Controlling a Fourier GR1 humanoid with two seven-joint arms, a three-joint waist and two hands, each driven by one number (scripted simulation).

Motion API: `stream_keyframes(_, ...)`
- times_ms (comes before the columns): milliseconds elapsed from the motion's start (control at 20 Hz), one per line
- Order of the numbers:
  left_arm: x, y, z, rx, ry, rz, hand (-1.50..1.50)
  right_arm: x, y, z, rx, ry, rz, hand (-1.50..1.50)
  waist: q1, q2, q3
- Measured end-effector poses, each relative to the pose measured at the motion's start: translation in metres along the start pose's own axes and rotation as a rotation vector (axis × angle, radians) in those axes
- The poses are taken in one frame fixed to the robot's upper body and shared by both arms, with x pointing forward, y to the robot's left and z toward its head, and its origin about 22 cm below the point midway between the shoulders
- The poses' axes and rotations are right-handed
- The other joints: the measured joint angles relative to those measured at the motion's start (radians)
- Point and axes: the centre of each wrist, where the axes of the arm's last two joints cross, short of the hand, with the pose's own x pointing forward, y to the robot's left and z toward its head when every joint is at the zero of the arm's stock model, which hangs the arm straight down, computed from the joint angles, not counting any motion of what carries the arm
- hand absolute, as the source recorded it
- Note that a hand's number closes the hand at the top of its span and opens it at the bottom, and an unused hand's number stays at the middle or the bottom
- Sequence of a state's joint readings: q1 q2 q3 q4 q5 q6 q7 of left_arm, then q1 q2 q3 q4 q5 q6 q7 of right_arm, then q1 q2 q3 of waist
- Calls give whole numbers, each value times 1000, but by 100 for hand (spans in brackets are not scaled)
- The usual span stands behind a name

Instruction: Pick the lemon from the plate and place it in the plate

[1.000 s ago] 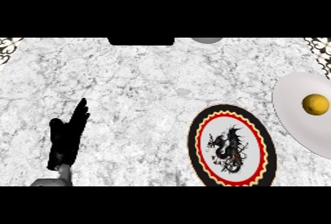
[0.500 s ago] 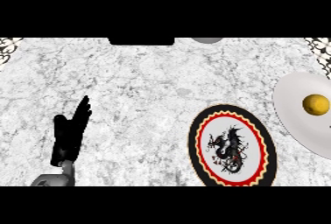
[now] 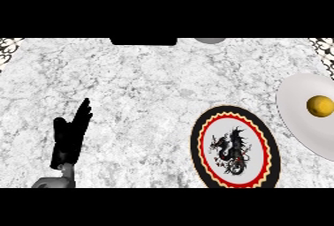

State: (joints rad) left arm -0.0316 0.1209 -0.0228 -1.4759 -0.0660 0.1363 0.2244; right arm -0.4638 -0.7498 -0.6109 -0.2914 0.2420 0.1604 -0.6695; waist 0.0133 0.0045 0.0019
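Head view. We see the lemon (image 3: 320, 106) lying on the white plate (image 3: 294, 99) at the right edge of the marbled bench (image 3: 157, 84). The dragon plate (image 3: 197, 142), black-rimmed with a red ring, lies just beside it, toward the lower middle. At lower left we find the left hand (image 3: 70, 137) — fingers straight, pointing up, holding nothing — well apart from both plates.
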Motion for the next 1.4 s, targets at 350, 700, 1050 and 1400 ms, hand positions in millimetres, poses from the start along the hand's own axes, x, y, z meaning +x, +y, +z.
stream_keyframes(350,3,-6,-2,-2,-5,-6,0,-6,-23,12,-29,22,29,-150,2,1,1)
stream_keyframes(700,3,2,-4,0,-6,-5,0,-16,-38,27,-83,23,26,-150,4,3,2)
stream_keyframes(1050,3,-2,-4,1,-3,-3,0,-18,-56,38,-164,47,36,-150,7,5,3)
stream_keyframes(1400,1,-4,-5,0,-11,-2,0,-20,-67,47,-202,71,62,-150,8,5,4)
